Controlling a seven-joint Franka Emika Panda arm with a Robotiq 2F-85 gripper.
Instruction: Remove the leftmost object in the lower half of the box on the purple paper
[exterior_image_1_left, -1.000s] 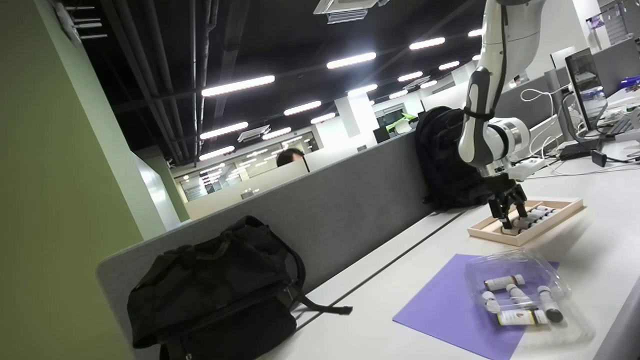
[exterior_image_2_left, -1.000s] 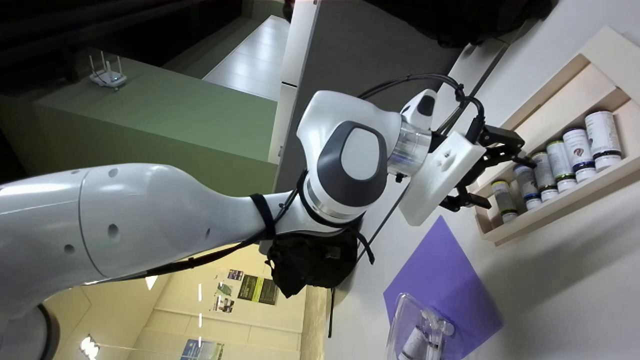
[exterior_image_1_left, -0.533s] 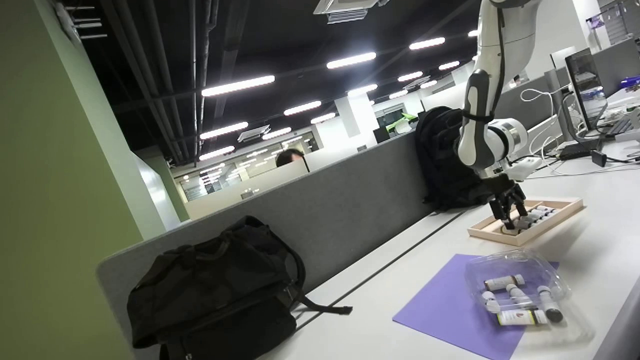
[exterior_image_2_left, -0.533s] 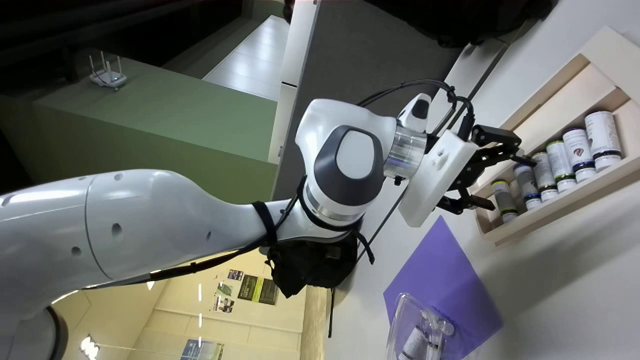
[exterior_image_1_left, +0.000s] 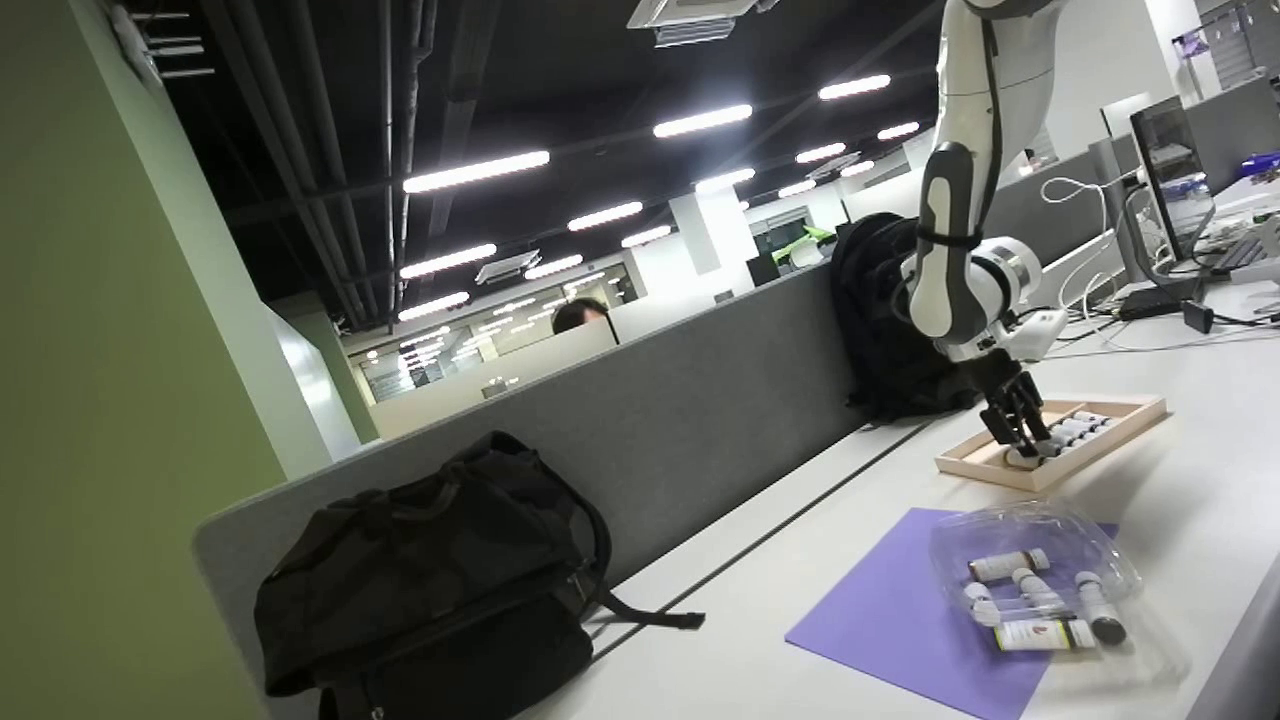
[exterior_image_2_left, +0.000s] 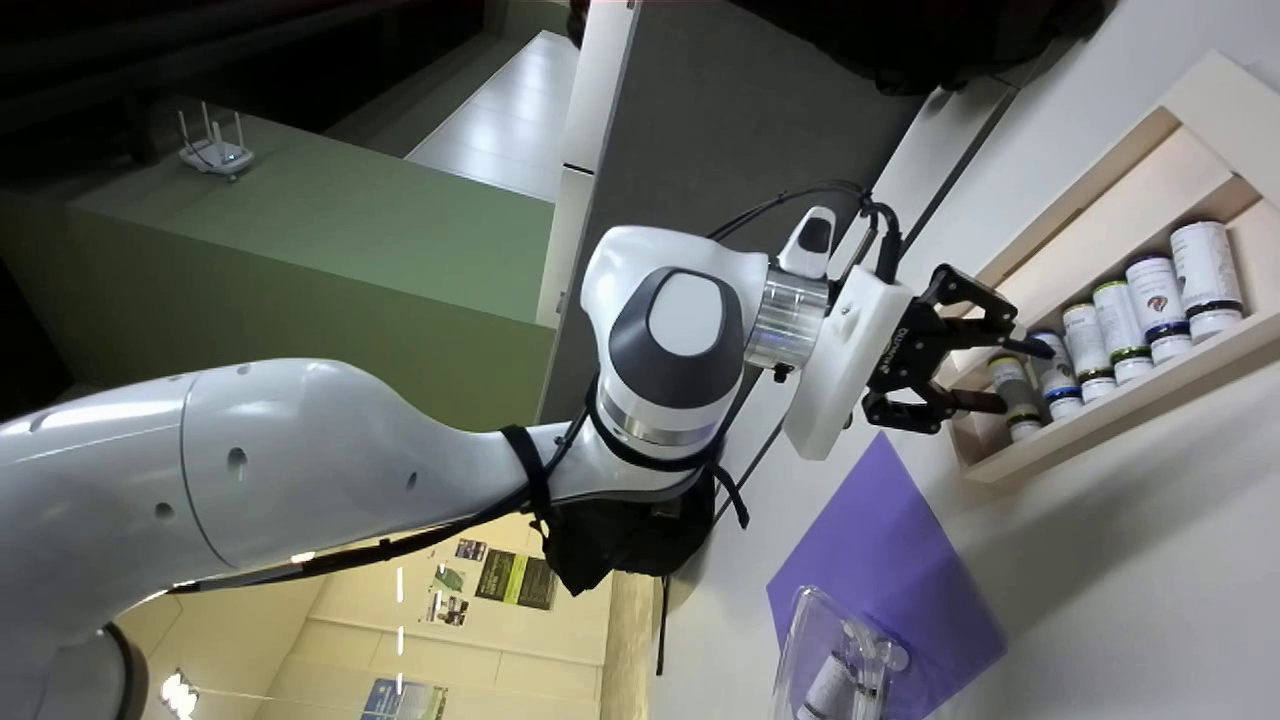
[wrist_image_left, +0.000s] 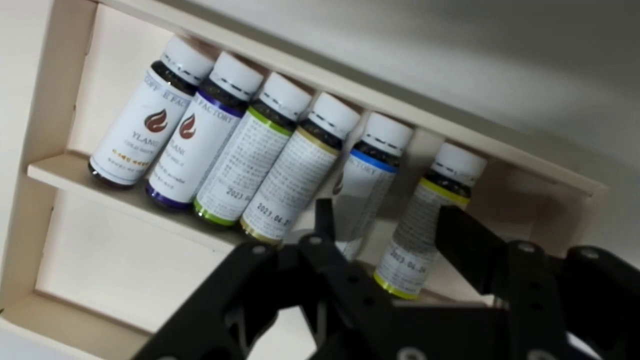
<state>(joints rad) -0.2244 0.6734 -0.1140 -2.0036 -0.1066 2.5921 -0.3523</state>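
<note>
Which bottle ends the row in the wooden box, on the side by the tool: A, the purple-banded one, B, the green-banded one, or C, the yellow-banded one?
C: the wrist view shows the yellow-banded bottle last, next to the blue-banded bottle, near the open tool.

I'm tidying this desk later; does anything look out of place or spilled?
The clear container sits only partly on the purple paper, its bottles lying at mixed angles, unlike the row in the wooden box. No spill shows.

The box (wrist_image_left: 56, 87) looks like bare wood, smooth and kinda matt. The bottles (wrist_image_left: 245, 160) have plasticky caps (wrist_image_left: 285, 96). Purple paper (exterior_image_1_left: 880, 610) is pretty matt, clear tray (exterior_image_1_left: 1055, 532) looks like shiny plastic.
</note>
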